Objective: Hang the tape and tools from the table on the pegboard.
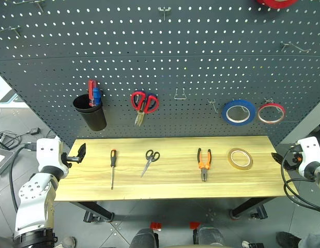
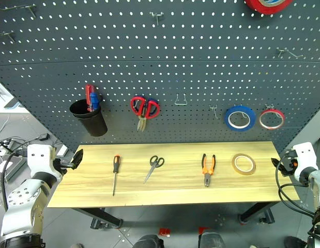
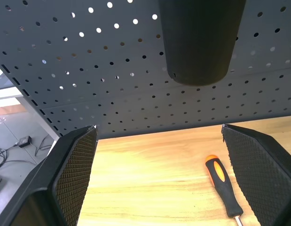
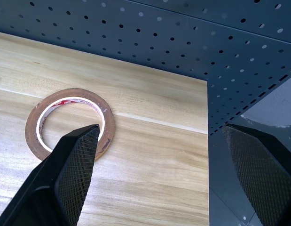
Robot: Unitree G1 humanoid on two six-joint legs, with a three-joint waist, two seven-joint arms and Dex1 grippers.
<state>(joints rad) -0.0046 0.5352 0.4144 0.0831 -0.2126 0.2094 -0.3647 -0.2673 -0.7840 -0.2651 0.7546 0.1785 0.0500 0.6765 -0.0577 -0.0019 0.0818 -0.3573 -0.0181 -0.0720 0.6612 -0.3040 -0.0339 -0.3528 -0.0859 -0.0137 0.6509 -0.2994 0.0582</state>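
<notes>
On the wooden table (image 1: 175,178) lie, from left to right, a screwdriver (image 1: 112,166) with an orange-black handle, small black-handled scissors (image 1: 150,160), orange-black pliers (image 1: 203,163) and the flat tan tape (image 1: 240,158) ring. Behind them rises the dark grey pegboard (image 1: 165,62) with its hooks. My left gripper (image 1: 79,152) hovers open off the table's left end, its wrist view showing the screwdriver handle (image 3: 223,186). My right gripper (image 1: 277,158) is open past the table's right end, the tape (image 4: 70,123) lying flat in front of it. Neither holds anything.
On the pegboard hang a black cup (image 1: 91,111) with red and blue items, red-handled scissors (image 1: 143,105), a blue tape roll (image 1: 238,112), a thin red roll (image 1: 271,113) and a red roll at the top edge (image 1: 276,2). Empty hooks (image 1: 181,94) sit between them.
</notes>
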